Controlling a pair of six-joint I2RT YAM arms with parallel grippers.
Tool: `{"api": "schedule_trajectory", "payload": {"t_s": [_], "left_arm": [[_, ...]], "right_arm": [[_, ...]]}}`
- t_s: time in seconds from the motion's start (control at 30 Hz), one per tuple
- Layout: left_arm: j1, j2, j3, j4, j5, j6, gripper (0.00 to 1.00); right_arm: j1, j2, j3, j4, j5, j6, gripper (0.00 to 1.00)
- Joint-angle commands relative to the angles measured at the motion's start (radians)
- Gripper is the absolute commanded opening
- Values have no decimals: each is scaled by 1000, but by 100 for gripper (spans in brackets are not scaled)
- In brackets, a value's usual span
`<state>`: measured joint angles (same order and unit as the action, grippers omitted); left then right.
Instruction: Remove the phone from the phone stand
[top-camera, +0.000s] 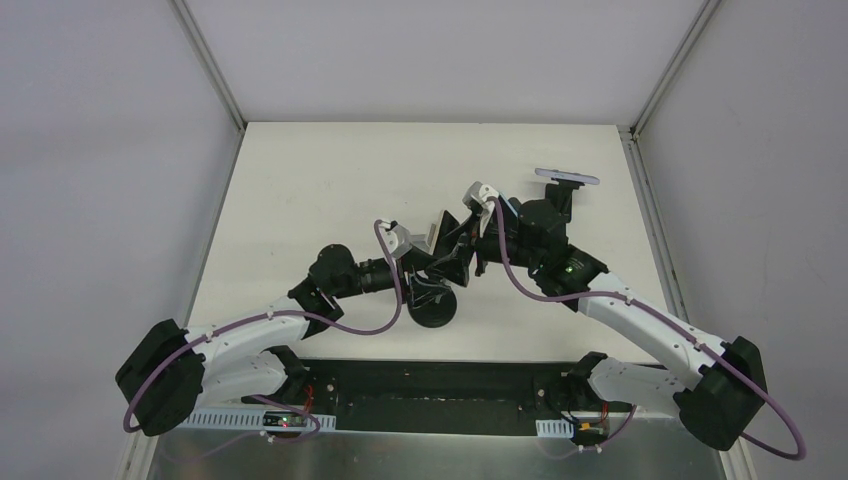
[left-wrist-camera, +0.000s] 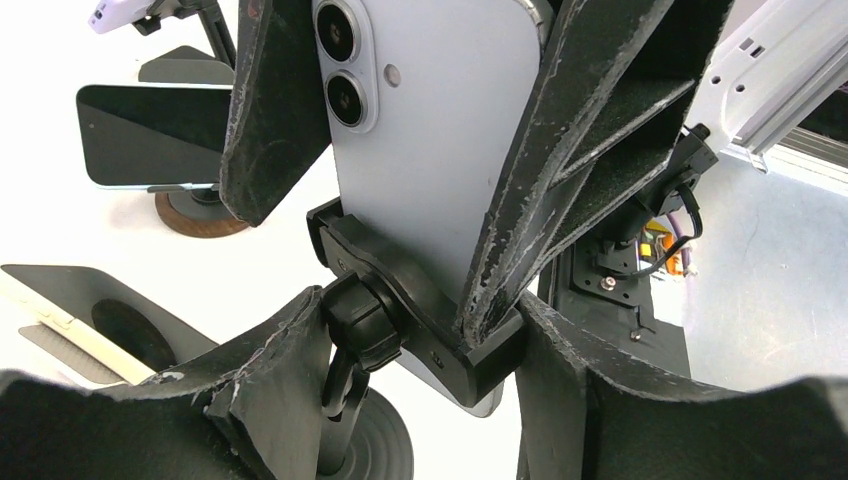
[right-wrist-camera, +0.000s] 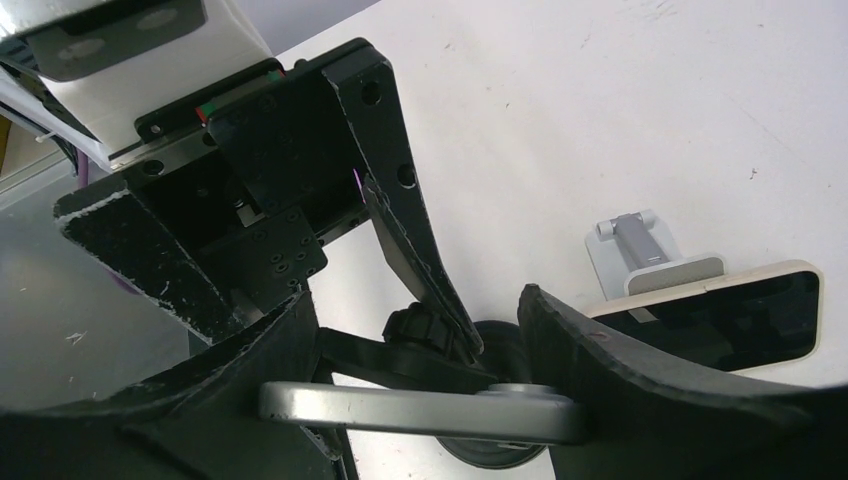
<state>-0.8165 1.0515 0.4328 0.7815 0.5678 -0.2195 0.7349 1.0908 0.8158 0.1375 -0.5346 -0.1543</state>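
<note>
Left wrist view shows the phone (left-wrist-camera: 440, 150) seated in the black cradle of the phone stand (left-wrist-camera: 365, 320), which rests on the counter (top-camera: 300, 180) between the two arms. We find the left gripper (left-wrist-camera: 420, 300) closed about the cradle near its ball joint, which we judge is to brace the stand. The right gripper (right-wrist-camera: 415, 300) stands wide, clamped on the phone's two long edges, placed to draw it free.
</note>
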Motion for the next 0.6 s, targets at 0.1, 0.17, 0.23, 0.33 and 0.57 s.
{"api": "schedule_trajectory", "payload": {"t_s": [0.1, 0.17, 0.23, 0.33, 0.57], "left_arm": [[-34, -69, -11, 88, 216, -41, 29], [-34, -69, -12, 86, 206, -42, 40], [-33, -72, -12, 84, 203, -44, 46], [-33, -77, -14, 80, 200, -46, 81], [-24, -95, -24, 64, 182, -57, 99]], "right_arm": [[-27, -6, 22, -84, 109, -95, 0], [-14, -2, 20, -71, 120, -85, 0], [-5, 1, 15, -51, 130, -69, 0], [1, 4, 8, -21, 129, -40, 0], [4, -9, 27, -28, 85, -27, 0]]}}
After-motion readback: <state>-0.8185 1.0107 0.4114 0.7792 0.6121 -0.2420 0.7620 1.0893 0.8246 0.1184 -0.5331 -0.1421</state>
